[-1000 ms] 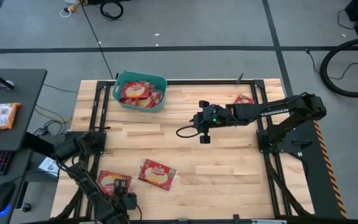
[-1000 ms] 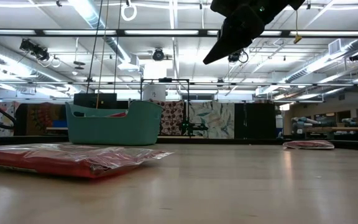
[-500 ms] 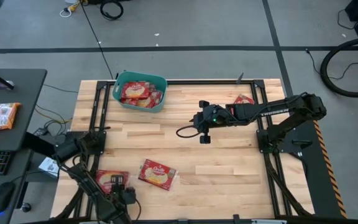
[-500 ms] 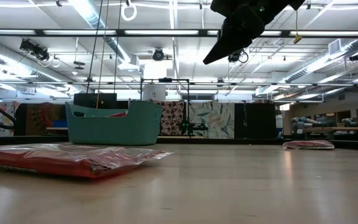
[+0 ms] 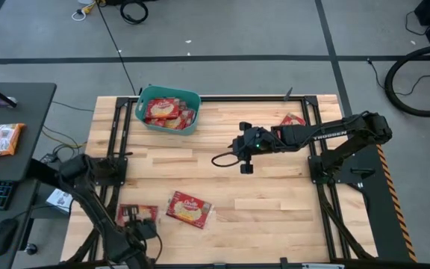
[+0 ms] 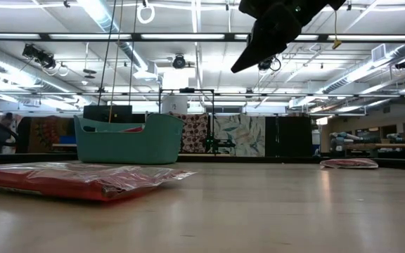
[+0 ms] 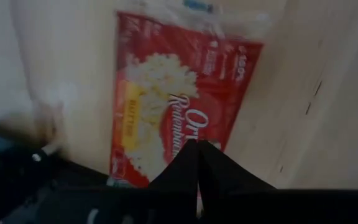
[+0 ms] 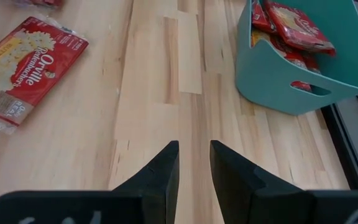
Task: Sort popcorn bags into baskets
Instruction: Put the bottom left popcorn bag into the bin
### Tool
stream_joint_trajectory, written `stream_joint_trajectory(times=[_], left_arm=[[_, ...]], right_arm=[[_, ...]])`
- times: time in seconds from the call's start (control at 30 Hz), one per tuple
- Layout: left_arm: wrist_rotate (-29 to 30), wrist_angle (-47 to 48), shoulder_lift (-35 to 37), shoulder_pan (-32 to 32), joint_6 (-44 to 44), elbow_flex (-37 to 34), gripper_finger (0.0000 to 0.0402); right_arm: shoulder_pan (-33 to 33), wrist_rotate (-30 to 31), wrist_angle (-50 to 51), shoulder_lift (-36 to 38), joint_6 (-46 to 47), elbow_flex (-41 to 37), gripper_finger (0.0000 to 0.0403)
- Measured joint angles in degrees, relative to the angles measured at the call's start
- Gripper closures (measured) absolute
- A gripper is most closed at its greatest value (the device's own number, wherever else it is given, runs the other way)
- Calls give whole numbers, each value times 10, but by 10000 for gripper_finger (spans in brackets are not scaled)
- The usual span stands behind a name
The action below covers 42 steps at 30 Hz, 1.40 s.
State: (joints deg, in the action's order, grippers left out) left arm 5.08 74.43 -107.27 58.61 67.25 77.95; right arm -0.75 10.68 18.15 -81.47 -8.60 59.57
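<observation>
Three popcorn bags lie loose on the table; the teal basket is part filled.

High view: the teal basket [image 5: 169, 109] at the table's [image 5: 275, 194] far-left corner holds red bags; the right gripper [image 5: 239, 152] hangs well right of it, and the left gripper [image 5: 134, 217] sits over a popcorn bag [image 5: 129, 212] near the opposite edge, a second bag [image 5: 189, 208] just beside.
Low view: the basket stands beyond a near bag [image 6: 83, 179].
Left wrist view: fingers [image 7: 188, 163] closed together over the bag.
Right wrist view: fingers [image 8: 166, 163] slightly apart, empty.

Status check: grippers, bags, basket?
Left gripper shut over near-edge popcorn bag. Right gripper open, mid-table, empty. Basket holds bags; nothing blocking.
</observation>
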Motion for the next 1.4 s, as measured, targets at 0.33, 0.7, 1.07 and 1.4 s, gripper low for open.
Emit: stream_joint_trajectory(times=[0.33, 0.7, 1.07, 1.4], left_arm=[[115, -51, 30, -9, 11, -1, 340], [129, -165, -21, -52, -87, -1, 219], [88, -192, -66, -47, -125, -1, 229], [71, -149, -88, -40, -114, -1, 230]], right_arm=[[-6, 0, 1, 0, 0, 0, 307], [-6, 0, 14, 0, 0, 0, 307], [-6, -1, 13, 0, 0, 0, 307], [-6, -3, 12, 0, 0, 0, 307]])
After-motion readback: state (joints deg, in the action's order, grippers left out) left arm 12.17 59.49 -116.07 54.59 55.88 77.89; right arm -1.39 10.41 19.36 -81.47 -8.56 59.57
